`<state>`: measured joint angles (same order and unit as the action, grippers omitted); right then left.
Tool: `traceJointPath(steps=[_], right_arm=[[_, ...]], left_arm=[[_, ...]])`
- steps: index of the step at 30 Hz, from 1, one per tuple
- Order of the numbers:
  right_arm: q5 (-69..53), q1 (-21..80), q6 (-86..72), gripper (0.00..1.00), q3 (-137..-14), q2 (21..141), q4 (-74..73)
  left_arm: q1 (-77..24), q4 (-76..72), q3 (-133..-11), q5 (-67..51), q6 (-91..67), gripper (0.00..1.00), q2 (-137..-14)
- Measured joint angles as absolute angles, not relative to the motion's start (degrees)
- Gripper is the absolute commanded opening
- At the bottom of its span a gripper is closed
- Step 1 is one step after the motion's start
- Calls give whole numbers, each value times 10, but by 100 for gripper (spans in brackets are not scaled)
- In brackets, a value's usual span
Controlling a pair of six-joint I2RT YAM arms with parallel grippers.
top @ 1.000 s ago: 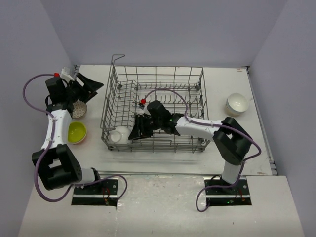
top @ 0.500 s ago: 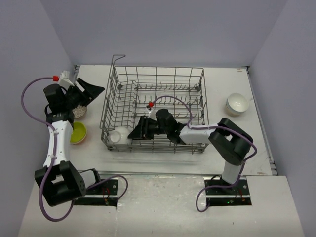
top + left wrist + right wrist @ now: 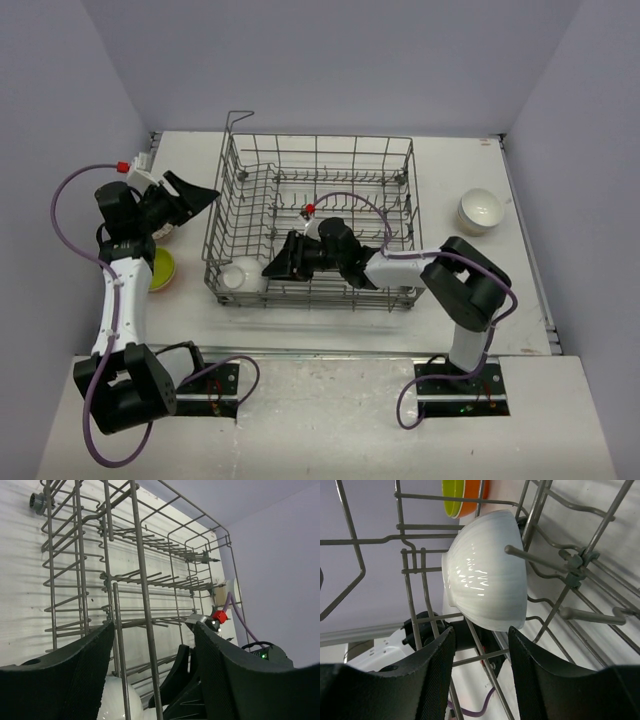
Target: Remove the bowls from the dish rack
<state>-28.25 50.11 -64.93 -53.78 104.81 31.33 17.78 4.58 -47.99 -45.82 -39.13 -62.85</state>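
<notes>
Centre frame: right gripper (image 3: 270, 268) has slid up to the white ribbed bowl (image 3: 243, 275) in the lower-left corner of the grey wire dish rack (image 3: 330, 165), jaws apart, grasp likely next; left gripper (image 3: 200, 192), jaws apart and empty, has swung rackward.

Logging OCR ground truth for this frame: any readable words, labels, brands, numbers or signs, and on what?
None readable in any view.
dish rack: bare wire, no label.
white bowl in the rack: plain, no mark.
white bowl on the table: no print visible.
base plates: any marking too small to read.
</notes>
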Motion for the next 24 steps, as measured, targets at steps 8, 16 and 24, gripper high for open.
traceJointPath(steps=[8,16,24], right_arm=[[-283,490,-635,48,-566,1047,268],[-282,487,-610,48,-611,1040,205],[-276,484,-594,48,-638,1038,149]], left_arm=[[172,48,-480,-463,-380,42,-629],[172,48,-480,-463,-379,33,-649],[172,32,-480,-486,-384,3,-660]])
